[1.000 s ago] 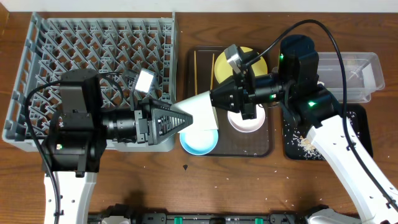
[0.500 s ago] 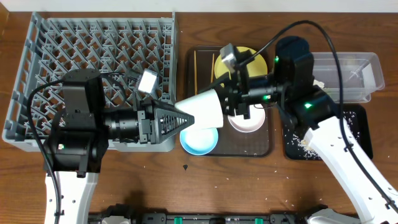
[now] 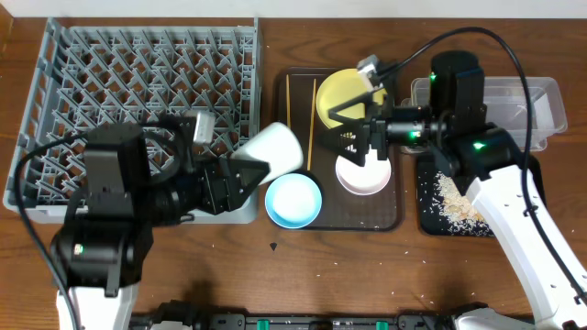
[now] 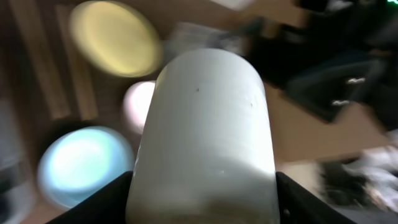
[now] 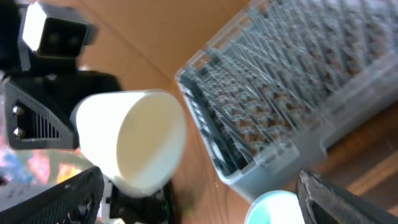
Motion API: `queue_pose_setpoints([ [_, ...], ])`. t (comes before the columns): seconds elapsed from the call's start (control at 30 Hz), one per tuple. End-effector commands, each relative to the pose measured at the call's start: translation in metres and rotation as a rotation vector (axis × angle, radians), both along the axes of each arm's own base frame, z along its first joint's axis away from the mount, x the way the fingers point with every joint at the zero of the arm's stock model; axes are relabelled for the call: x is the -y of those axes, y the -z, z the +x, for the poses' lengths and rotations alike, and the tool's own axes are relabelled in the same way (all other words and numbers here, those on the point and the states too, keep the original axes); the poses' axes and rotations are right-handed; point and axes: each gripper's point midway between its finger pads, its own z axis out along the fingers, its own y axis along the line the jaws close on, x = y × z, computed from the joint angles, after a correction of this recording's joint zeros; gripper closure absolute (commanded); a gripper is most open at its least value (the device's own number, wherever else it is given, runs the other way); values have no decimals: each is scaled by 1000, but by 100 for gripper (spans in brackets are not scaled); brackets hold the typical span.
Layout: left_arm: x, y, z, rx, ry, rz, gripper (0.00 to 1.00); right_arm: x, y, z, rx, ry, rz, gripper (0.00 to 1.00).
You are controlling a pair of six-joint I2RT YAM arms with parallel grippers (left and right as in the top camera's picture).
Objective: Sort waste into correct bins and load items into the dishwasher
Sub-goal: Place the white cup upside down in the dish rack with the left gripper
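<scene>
The small cream cup [image 3: 273, 151] lies on its side in the air, gripped at its base by my left gripper [image 3: 259, 165], just right of the grey dishwasher rack [image 3: 138, 64]. In the left wrist view the cup [image 4: 205, 124] fills the space between the fingers. My right gripper [image 3: 341, 136] stands open and empty to the cup's right, over the yellow plate [image 3: 344, 92] and white bowl [image 3: 364, 174]. The right wrist view looks into the cup's mouth [image 5: 134, 140]. The light blue bowl [image 3: 293, 200] sits below the cup. Two chopsticks [image 3: 311, 119] lie on the brown tray.
The brown serving tray [image 3: 396, 209] sits in the middle. Right of it, the black tray [image 3: 431, 218] holds rice grains [image 3: 454, 197], with the clear tub [image 3: 514, 110] behind. The right arm reaches over both bins. Crumbs dot the table front.
My right gripper opened, let go of the cup and drew back to the right. My left gripper closed on the cup and pulled it left, towards the rack.
</scene>
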Motion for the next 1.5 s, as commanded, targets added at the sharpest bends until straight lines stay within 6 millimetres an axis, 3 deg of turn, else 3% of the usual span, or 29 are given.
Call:
queue_pose_setpoints([
  [0.0, -57, 20, 11, -7, -311, 257, 36, 12, 17, 11, -28, 108, -98, 4],
  [0.2, -120, 46, -2, -137, -618, 489, 33, 20, 53, 1, -82, 141, -261, 4],
  [0.4, -158, 56, 4, -177, -787, 645, 36, 15, 60, -5, -76, 133, -305, 4],
  [0.5, -174, 71, 13, -239, -827, 760, 36, 10, 60, -8, -73, 117, -304, 4],
  [0.7, -180, 113, 38, -390, -792, 862, 35, 1, 60, -16, -69, 86, -309, 4],
  [0.83, -182, 140, 43, -512, -757, 838, 32, -1, 60, -19, -68, 78, -309, 4],
  [0.97, -192, 152, 43, -581, -775, 819, 32, -1, 60, -19, -68, 78, -309, 4],
  [1.07, -190, 157, 48, -594, -746, 760, 31, -2, 60, -18, -67, 77, -309, 4],
  [1.2, -187, 158, 50, -608, -736, 682, 14, -1, 60, -18, -61, 75, -311, 4],
  [1.3, -182, 159, 50, -613, -701, 643, 11, -1, 60, -18, -61, 75, -311, 3],
  [1.47, -178, 134, 51, -578, -696, 620, 11, 0, 62, -16, -53, 87, -324, 3],
])
